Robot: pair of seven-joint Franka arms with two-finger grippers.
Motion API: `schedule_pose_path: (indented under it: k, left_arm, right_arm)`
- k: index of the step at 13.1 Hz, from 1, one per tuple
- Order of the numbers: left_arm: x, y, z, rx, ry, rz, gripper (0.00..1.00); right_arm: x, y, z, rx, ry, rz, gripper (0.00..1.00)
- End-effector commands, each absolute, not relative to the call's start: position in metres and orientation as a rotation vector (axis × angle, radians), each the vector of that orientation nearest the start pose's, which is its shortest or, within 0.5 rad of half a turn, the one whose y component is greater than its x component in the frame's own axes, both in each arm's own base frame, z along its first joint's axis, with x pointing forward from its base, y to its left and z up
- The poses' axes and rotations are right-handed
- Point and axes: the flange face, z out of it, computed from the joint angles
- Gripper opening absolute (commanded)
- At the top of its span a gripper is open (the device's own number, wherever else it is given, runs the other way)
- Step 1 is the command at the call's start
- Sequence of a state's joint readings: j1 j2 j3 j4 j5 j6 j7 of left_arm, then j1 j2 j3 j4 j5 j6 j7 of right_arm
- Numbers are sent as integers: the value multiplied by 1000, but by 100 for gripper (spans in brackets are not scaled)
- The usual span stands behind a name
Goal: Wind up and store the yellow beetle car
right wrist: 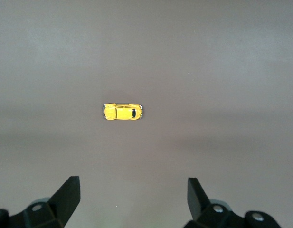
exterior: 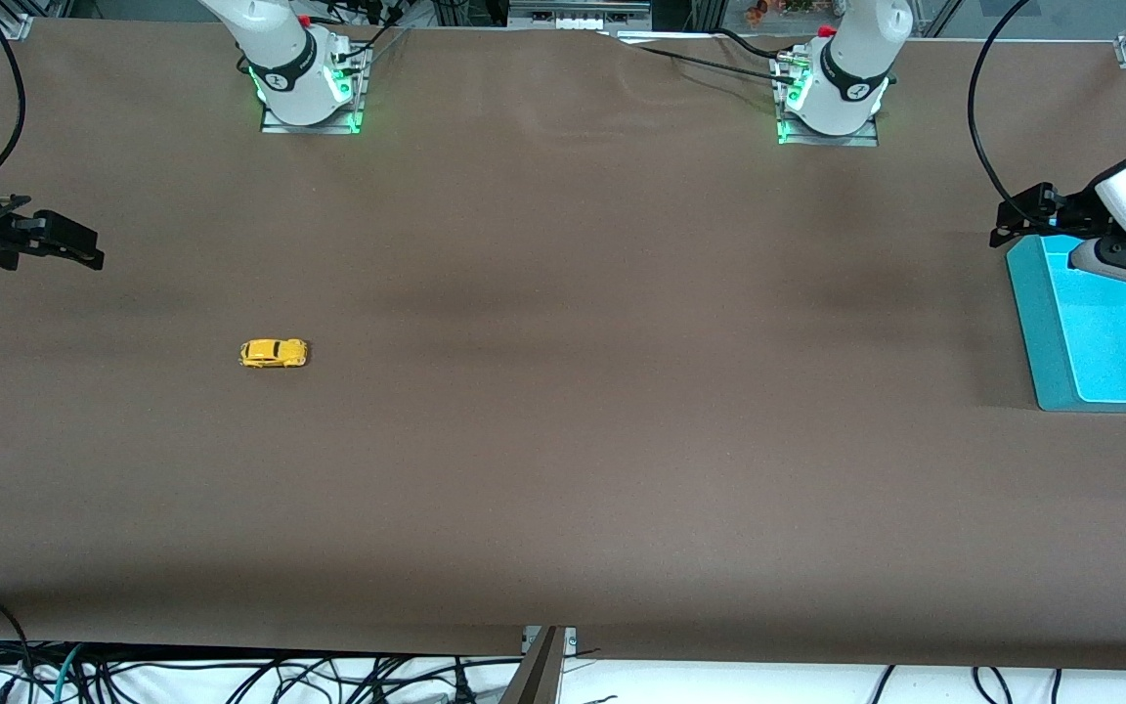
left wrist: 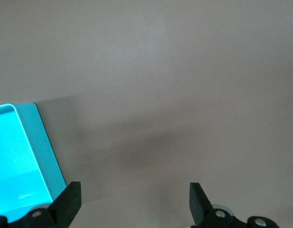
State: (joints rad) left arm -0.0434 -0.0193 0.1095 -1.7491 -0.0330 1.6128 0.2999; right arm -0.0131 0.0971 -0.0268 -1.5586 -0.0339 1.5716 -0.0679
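Front view: the yellow beetle car (exterior: 273, 353) is seen alone on the brown tabletop (exterior: 563, 440), toward the right arm's end, wheels down, nothing touching it. The right claw (exterior: 63, 244) is held up in the air at that same end of the tabletop, well apart from the car, empty. The left claw (exterior: 1022, 223) is parked over the edge of a turquoise bin (exterior: 1047, 332) at the left arm's end; that arm is judged to be waiting.

Left wrist view: the left claw (left wrist: 134, 202) is shown spread wide, nothing between its tips, bare tabletop under it and the bin's rim (left wrist: 44, 142) just beside one tip.

Right wrist view: the right claw (right wrist: 133, 197) is shown spread wide and empty, with the car (right wrist: 123, 111) lying ahead of it, apart from both tips.

Step judged: pre-grasp; no winding or storing done yet. Next move is judged to call for the right claw to be brought down over the car and closed across its narrow body. The car is tiny, so a centred, careful pinch is needed or it may be pushed and rolled away.
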Motion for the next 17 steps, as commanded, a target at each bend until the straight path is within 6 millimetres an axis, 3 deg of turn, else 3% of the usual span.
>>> schedule_pose_path:
  k: [1, 17]
  left_arm:
    - [546, 37, 560, -3146, 394, 183, 100]
    - [546, 36, 562, -3128, 399, 182, 100]
  right_arm:
    - [580, -27, 579, -3165, -70, 137, 100]
    - [581, -27, 579, -3166, -77, 129, 100]
